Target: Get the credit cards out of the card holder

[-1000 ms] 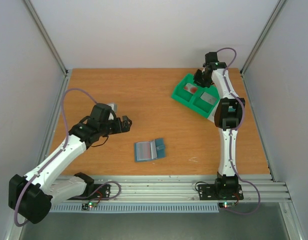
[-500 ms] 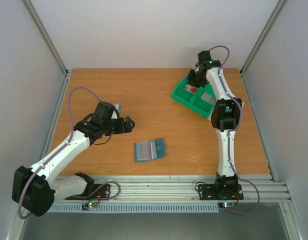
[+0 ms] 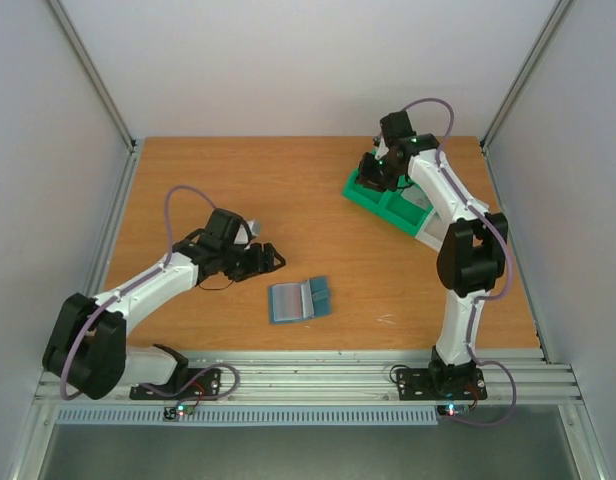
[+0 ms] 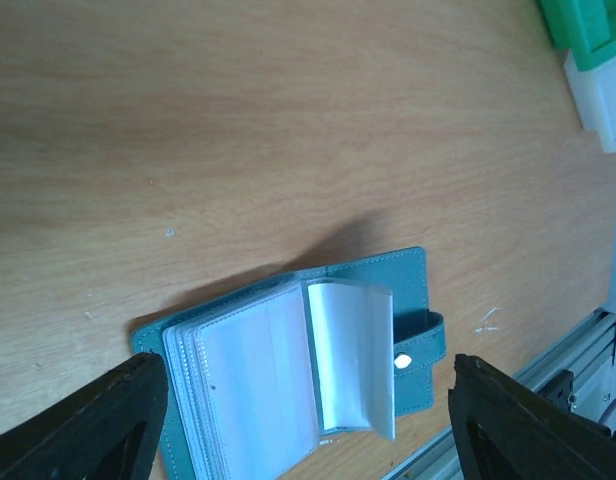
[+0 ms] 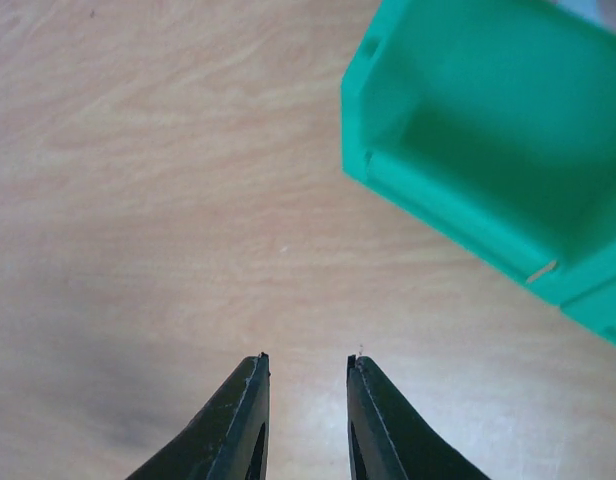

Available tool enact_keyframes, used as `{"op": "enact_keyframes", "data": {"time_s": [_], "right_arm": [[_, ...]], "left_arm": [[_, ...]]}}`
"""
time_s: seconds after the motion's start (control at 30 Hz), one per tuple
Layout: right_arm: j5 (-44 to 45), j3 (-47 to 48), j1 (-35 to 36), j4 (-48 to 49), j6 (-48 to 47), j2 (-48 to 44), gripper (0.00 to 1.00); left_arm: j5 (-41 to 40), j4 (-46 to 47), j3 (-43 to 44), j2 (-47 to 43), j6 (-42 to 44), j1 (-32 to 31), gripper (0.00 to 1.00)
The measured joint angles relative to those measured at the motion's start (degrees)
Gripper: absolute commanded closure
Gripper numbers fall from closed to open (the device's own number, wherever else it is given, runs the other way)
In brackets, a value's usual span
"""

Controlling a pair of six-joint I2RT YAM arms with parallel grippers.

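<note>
With my left gripper [image 3: 271, 260] spread wide near the card holder [image 3: 299, 300], which lies open at the table's [image 3: 188, 180] near middle (right gripper [image 5: 306, 365] barely parted, empty, beside the green bin [image 3: 360, 188]), I fear a finger snagging its loose sleeves and dragging it.

Left pincer [image 4: 306, 372] gapes wide; right pincer [image 5: 307, 358] stands narrowly parted, both empty.

green bin [image 3: 365, 193] partly hidden behind right arm [image 3: 446, 195], card holder [image 4: 288, 365] contents indistinct
</note>
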Motion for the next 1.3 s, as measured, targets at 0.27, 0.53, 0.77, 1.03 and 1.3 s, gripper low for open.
{"op": "enact_keyframes", "data": {"time_s": [0.27,0.53,0.77,1.03,1.3], "right_arm": [[-1.4,-19.2,4.6,6.0,3.3,-14.3,0.75],[-2.5,-29.6,12.8,9.0,4.4,-23.2,0.75],[-4.7,-38.3,19.5,12.3,6.9,-26.4,0.75],[-6.8,-41.3,23.8,17.2,9.7,-25.1,0.76],[-8.5,-42.9,27.5,20.9,11.9,-21.7,0.78]], "left_arm": [[6.2,5.0,-3.7,3.5,-2.5,0.0,0.23],[8.6,7.9,-7.0,4.0,-3.3,0.0,0.30],[10.5,11.2,-10.5,4.5,-4.1,0.0,0.33],[11.0,13.5,-12.8,6.3,-4.6,0.0,0.37],[11.2,16.0,-14.1,7.4,-5.8,0.0,0.60]]}}
